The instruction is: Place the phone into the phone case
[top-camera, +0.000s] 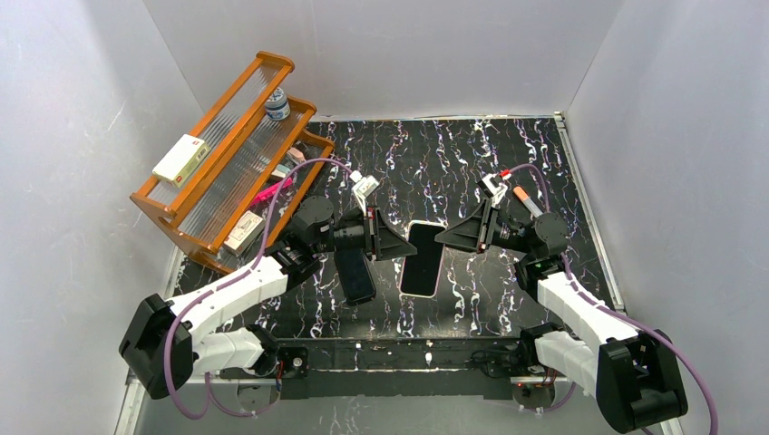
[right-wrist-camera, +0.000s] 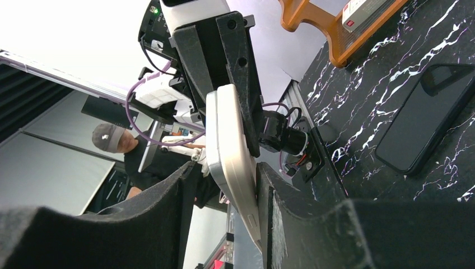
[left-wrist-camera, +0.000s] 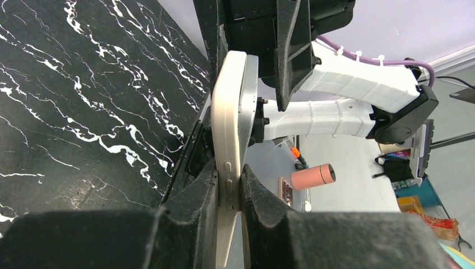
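The cream-white phone case is held above the table's middle between my two grippers. From above, a dark glossy face, the phone, fills its pale rim. My left gripper is shut on the case's left long edge. In the left wrist view both pads of the left gripper press the case by its side buttons. My right gripper is at the case's right edge. In the right wrist view the case lies against the right finger of the right gripper. A gap separates the case from the other finger.
A black slab lies flat on the marbled table left of the case, under my left wrist; it also shows in the right wrist view. An orange wooden rack with small boxes stands back left. An orange-tipped marker lies back right.
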Controlling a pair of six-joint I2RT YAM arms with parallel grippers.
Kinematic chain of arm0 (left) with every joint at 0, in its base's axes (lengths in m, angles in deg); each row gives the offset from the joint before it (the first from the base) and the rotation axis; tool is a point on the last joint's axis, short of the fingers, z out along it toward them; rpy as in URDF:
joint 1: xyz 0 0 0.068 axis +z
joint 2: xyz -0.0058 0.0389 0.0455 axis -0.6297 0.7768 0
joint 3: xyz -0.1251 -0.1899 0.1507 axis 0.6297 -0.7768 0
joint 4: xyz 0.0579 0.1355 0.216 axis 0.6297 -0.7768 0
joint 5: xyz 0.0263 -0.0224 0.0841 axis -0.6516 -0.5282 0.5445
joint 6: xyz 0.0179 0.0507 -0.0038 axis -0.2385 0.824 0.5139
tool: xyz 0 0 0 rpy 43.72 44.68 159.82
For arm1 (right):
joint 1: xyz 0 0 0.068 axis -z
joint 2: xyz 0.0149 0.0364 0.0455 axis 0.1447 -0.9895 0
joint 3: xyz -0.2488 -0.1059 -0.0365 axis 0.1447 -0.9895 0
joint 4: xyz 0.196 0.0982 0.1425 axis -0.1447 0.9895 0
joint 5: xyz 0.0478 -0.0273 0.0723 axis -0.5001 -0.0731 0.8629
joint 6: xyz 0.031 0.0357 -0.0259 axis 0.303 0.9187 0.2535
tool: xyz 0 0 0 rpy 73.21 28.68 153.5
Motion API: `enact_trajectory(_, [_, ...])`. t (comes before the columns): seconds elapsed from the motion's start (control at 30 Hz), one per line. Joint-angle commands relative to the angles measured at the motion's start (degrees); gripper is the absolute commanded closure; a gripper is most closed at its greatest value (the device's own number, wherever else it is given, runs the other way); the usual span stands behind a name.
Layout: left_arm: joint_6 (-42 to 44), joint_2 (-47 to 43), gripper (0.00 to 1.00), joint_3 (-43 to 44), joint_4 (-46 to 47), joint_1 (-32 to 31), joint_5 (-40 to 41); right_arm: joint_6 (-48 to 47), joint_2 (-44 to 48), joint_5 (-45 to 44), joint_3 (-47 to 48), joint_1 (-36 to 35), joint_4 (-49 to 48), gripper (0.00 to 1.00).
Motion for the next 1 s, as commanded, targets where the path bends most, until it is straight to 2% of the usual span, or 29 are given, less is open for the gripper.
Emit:
enact_trajectory(0.0, [2.35,-1.11,1.00,1.11,-4.50,0.39,-1.32,-0.48,1.45,0.08,4.28,-0.06,-4.69,0.50])
enact_trajectory(0.17, [1.64,-0.72,1.00,0.63,-3.45,0.38,-1.66,-1.36,1.64,0.26,4.39,-0.06,-3.66,0.55])
enact_trajectory(0.27, [1.65,-0.75,1.00,0.67,-4.91,0.38,-0.84,-1.98,1.73,0.15,4.35,-0.03,-3.38,0.73])
enact_trajectory(0.33, [3.92,-0.76,1.00,2.02,-10.67,0.44,2.01,-3.02,2.10,0.18,4.41,-0.05,-2.85,0.89])
enact_trajectory(0.4, [5.57,-0.72,1.00,3.27,-15.27,0.47,4.42,-5.95,2.66,0.43,4.96,-0.06,0.08,0.99])
enact_trajectory(0.53, [5.64,-0.67,1.00,4.39,-18.84,0.59,7.45,-17.38,4.78,-0.40,7.60,-0.14,15.44,0.99])
enact_trajectory(0.6, [4.66,-0.82,1.00,4.28,-18.45,0.61,7.66,-19.06,5.33,-0.63,7.75,-0.13,17.57,0.99])
enact_trajectory(0.8, [2.88,-3.02,0.60,4.72,-17.43,0.59,9.67,-14.09,4.46,0.67,6.09,-0.15,10.98,0.99])
enact_trajectory(0.87, [3.19,-4.05,0.52,4.93,-17.48,0.70,11.40,-11.77,3.97,0.98,5.09,-0.09,7.73,0.99])
enact_trajectory(0.97, [3.88,-4.80,0.47,5.22,-17.28,0.95,13.47,-9.08,2.89,1.55,3.83,-0.15,4.33,0.99])
